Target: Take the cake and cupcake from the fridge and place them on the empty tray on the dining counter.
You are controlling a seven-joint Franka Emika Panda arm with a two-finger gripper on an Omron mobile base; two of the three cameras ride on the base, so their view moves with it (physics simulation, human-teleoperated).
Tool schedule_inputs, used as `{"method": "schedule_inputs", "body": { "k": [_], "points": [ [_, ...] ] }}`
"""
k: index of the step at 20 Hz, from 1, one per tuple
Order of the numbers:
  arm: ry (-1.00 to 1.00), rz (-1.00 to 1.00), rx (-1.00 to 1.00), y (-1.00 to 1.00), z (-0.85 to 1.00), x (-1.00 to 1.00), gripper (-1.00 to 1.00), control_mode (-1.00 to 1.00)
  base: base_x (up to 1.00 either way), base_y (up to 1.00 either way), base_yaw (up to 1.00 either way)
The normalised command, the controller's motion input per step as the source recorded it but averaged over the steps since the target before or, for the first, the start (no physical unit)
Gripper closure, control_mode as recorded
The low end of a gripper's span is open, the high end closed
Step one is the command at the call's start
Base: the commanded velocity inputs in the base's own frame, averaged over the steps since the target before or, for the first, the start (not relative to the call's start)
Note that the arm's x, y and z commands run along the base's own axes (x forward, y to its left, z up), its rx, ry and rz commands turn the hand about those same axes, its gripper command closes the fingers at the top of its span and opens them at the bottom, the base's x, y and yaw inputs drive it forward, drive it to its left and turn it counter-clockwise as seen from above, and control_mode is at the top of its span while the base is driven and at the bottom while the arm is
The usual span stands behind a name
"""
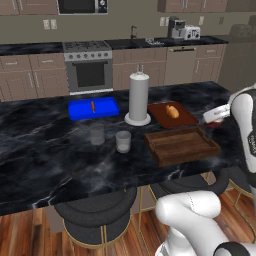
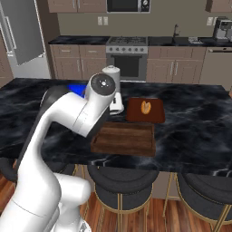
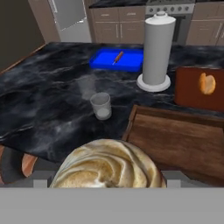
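Wooden tray (image 1: pixel 182 145) lies bare on the dining counter (image 1: pixel 50 155); the tool (image 3: pixel 107 183) clamps the cupcake (image 3: pixel 107 168).

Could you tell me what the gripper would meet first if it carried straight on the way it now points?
Judging by the hand view, probably the nearer glass or the counter just beside it; the cupcake sits between its fingers, and depth is uncertain.

On dining counter (image 1: pixel 45 150): tray (image 1: pixel 181 145) front right, bread board (image 1: pixel 172 114) behind it, paper towel roll (image 1: pixel 138 97) left of board, blue tray (image 1: pixel 93 108) further left, two glasses (image 1: pixel 123 141) left of tray.
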Motion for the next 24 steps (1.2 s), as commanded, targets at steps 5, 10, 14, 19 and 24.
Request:
{"method": "schedule_inputs", "body": {
  "k": [5,10,14,19,24],
  "points": [
    [0.01,0.02,0.02,0.00,-0.37,0.49,1.00,-1.00,0.00,0.00,0.00],
    [0.02,0.02,0.02,0.00,-0.50,0.47,1.00,-1.00,0.00,0.00,0.00],
    [0.02,0.03,0.03,0.00,-0.51,0.45,1.00,-1.00,0.00,0.00,0.00],
    [0.06,0.02,0.01,0.00,-0.38,0.46,1.00,-1.00,0.00,0.00,0.00],
    [0.09,0.01,0.00,0.00,-0.34,0.43,1.00,-1.00,0.00,0.00,0.00]
  ]
}}
